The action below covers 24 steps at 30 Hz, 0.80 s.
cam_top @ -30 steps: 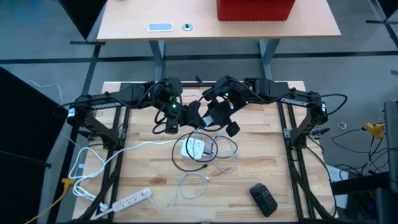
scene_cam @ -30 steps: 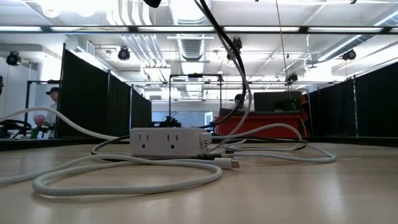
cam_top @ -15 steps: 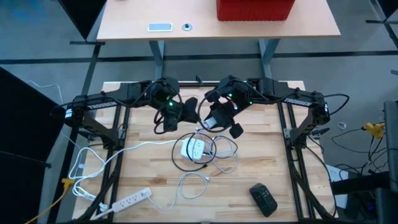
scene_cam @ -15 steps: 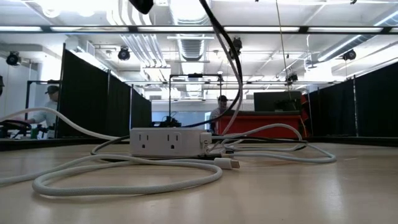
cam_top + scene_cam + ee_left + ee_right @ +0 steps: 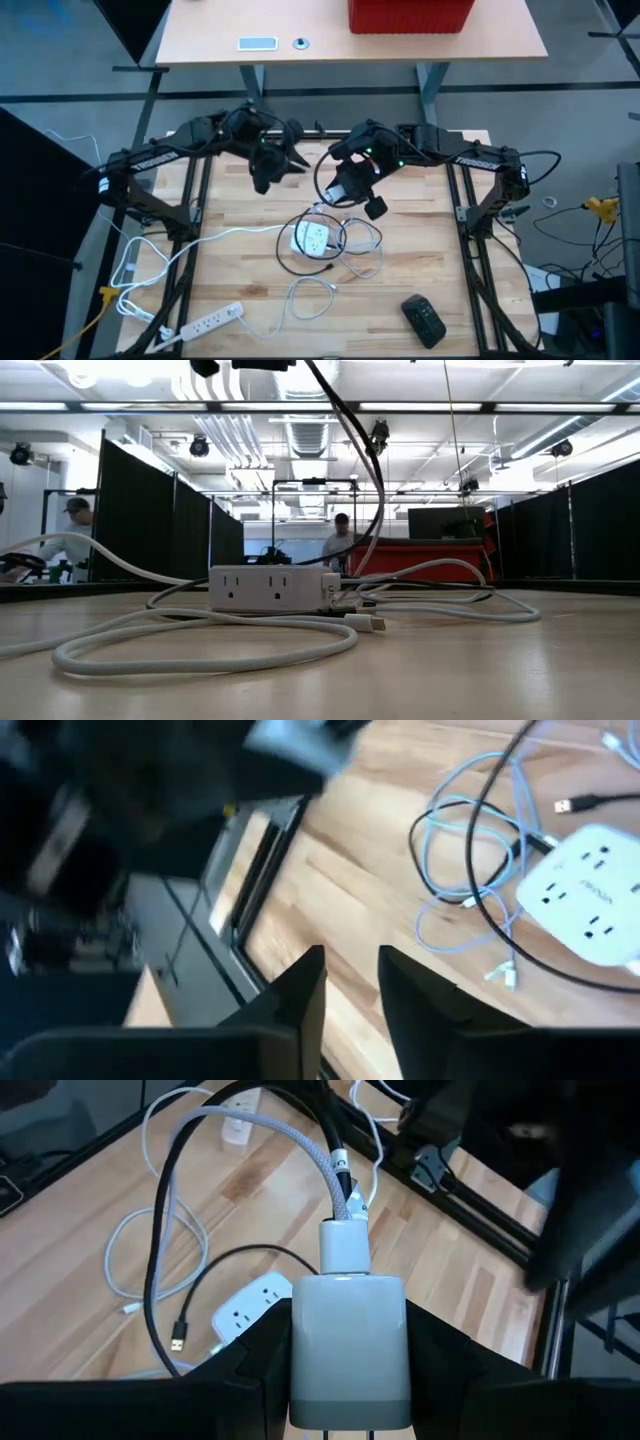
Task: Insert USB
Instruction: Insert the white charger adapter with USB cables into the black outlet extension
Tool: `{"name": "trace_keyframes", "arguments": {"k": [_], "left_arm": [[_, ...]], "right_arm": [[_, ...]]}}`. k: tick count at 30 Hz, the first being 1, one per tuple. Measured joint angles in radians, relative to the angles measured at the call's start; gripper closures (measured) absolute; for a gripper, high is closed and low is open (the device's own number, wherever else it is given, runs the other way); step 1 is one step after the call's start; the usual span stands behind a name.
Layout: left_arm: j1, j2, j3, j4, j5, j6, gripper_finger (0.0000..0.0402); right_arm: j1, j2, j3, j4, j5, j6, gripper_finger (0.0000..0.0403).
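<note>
High view: my right gripper hangs just behind the outlet cube; my left gripper sits farther off. Right wrist view: I clamp the charger, cable plugged in. Left wrist view: my fingers stand narrowly apart, empty.

White charger block, upright between dark fingers, above the table. Braided grey cable already plugged into its top by a white connector, arching away toward the white power strip on the wood

A light wooden table holds a white outlet cube, tangled cables, a white power strip, and a black remote.
</note>
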Motion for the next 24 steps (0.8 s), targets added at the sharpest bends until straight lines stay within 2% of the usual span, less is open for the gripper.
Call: {"name": "trace_keyframes", "arguments": {"k": [9, 19, 24], "left_arm": [[0.015, -0.089, 0.001, -0.012, 0.015, -0.121, 0.0395], [0.013, -0.104, 0.002, -0.056, 0.014, -0.104, 0.0400], [0.013, -0.102, 0.002, -0.060, 0.014, -0.104, 0.0400]], "right_arm": [[-0.032, 0.000, 0.006, 0.047, -0.005, 0.063, 0.0279], [-0.042, 0.000, 0.033, 0.059, -0.010, 0.114, 0.0279], [-0.042, -0.001, 0.042, 0.060, -0.061, 0.083, 0.0279]]}}
